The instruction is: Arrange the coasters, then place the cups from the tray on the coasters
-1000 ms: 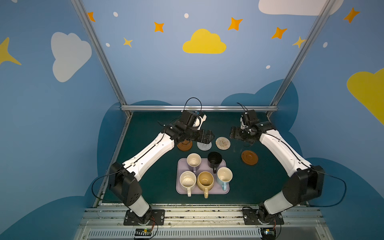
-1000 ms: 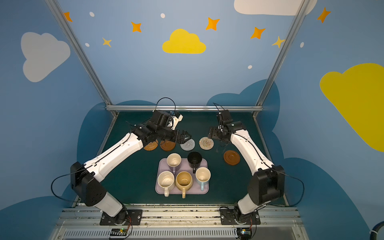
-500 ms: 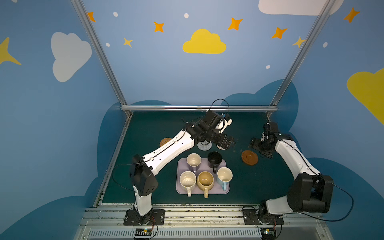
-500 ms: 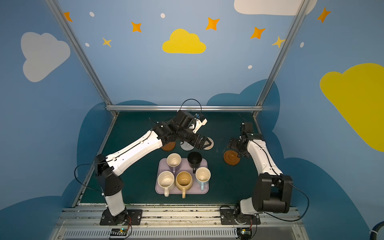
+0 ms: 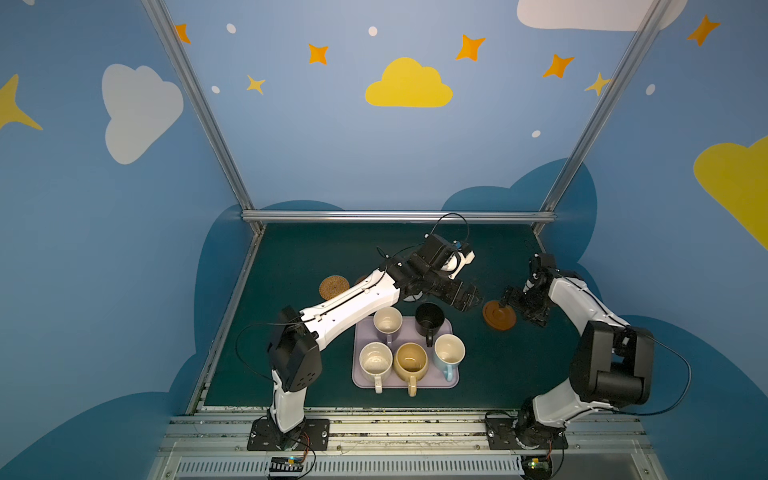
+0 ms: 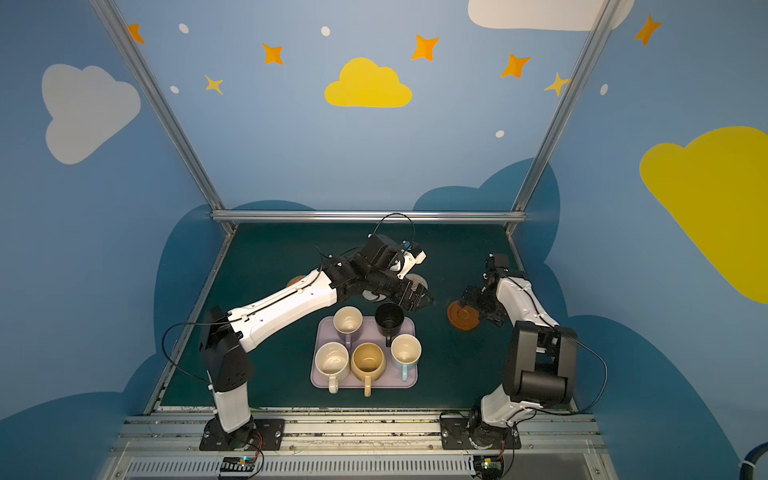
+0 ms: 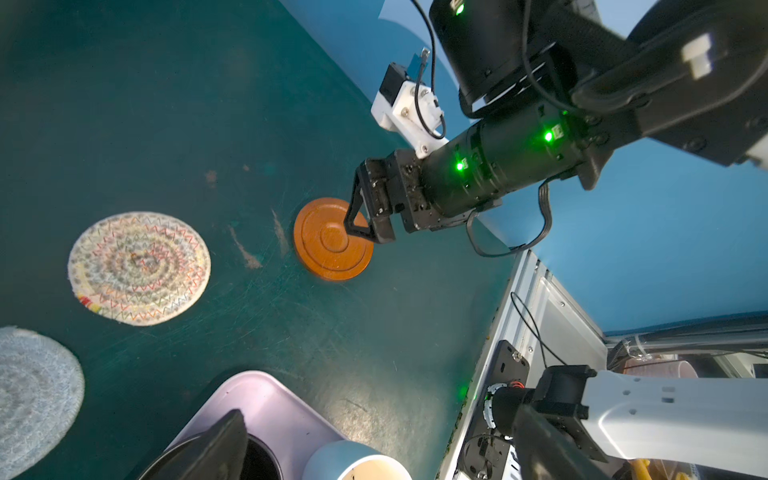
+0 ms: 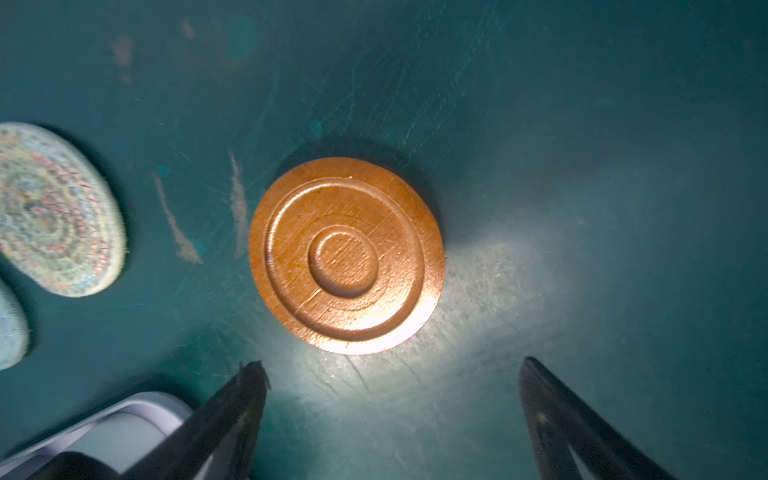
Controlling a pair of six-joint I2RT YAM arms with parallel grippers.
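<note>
Wooden coaster [image 8: 347, 255] near right jaws, spread empty, left jaws wide empty by black cup [image 5: 429, 318], woven coaster [image 7: 139, 268] beside.

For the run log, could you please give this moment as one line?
right gripper: open near wooden coaster; left gripper: open, empty; cups: all five on tray

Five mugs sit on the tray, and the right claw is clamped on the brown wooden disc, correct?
Not clamped: the right wrist view shows the right gripper open, the brown wooden coaster lying free on the table. The rest holds.
</note>
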